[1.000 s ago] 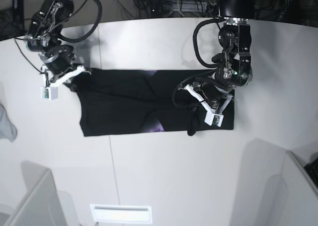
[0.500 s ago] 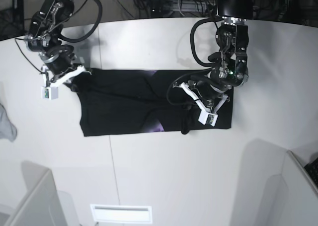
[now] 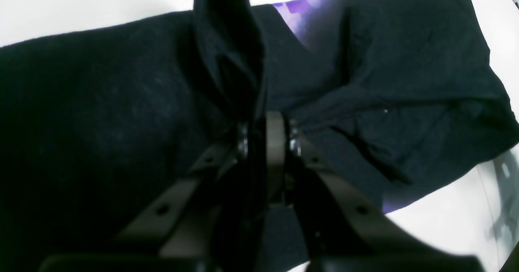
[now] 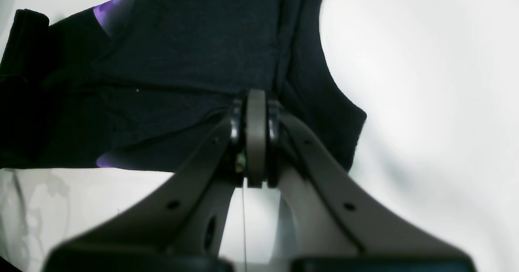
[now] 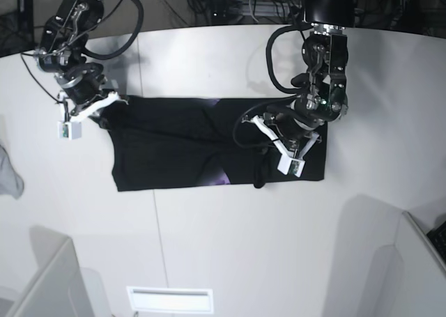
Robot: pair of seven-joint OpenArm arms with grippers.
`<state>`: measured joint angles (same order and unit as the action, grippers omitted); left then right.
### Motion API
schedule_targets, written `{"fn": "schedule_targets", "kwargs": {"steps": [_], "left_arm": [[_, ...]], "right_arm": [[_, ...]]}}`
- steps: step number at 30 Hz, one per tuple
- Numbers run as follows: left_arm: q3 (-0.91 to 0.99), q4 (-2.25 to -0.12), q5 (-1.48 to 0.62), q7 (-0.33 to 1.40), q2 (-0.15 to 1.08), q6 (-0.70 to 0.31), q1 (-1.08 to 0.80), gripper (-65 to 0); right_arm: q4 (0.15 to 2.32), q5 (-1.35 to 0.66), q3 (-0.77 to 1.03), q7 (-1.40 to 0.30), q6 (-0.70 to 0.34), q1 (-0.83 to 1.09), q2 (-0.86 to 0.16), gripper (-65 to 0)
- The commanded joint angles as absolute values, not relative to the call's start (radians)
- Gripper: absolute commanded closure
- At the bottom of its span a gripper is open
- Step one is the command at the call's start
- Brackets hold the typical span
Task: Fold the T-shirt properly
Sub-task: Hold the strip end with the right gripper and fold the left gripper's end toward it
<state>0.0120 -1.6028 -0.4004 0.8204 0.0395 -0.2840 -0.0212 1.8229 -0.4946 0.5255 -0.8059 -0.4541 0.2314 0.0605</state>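
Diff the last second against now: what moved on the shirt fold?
The left gripper, shut on the T-shirt, dragged its pinched fold toward the shirt's middle, so the near edge on that side pulled inward. Nothing was let go. The right gripper stayed clamped on the opposite corner, and the rest of the shirt lay as before on the table.

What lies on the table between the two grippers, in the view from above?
In the base view, the folded black T-shirt spans the whole stretch from the right gripper to the left gripper; a little purple print shows at its middle.
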Motion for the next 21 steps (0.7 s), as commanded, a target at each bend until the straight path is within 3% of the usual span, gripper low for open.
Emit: {"fn": "schedule_targets", "kwargs": {"steps": [1, 3, 9, 13, 15, 21], "left_arm": [[0.015, -1.618, -0.418, 0.800, 0.041, -0.286, -0.005, 0.0], [0.008, -1.618, -0.418, 0.799, 0.041, -0.286, -0.005, 0.0], [0.002, -1.618, -0.424, 0.796, 0.033, -0.286, -0.004, -35.9], [-0.041, -1.620, -0.424, 0.799, 0.016, -0.288, 0.024, -51.0], [-0.071, -1.635, -0.426, 0.799, 0.016, -0.288, 0.025, -53.5], [-0.007, -1.788, -0.426, 0.802, 0.038, -0.288, -0.042, -53.0]], "right_arm": [[1.836, -0.515, 0.527, -0.783, -0.460, 0.226, 0.053, 0.0], [1.836, -0.515, 0.527, -0.783, -0.460, 0.226, 0.053, 0.0], [1.836, -0.515, 0.527, -0.783, -0.460, 0.226, 0.053, 0.0], [1.836, -0.515, 0.527, -0.783, -0.460, 0.225, 0.053, 0.0], [1.836, -0.515, 0.527, -0.783, -0.460, 0.225, 0.053, 0.0], [1.836, -0.515, 0.535, -0.819, -0.453, 0.197, 0.051, 0.0]]}}
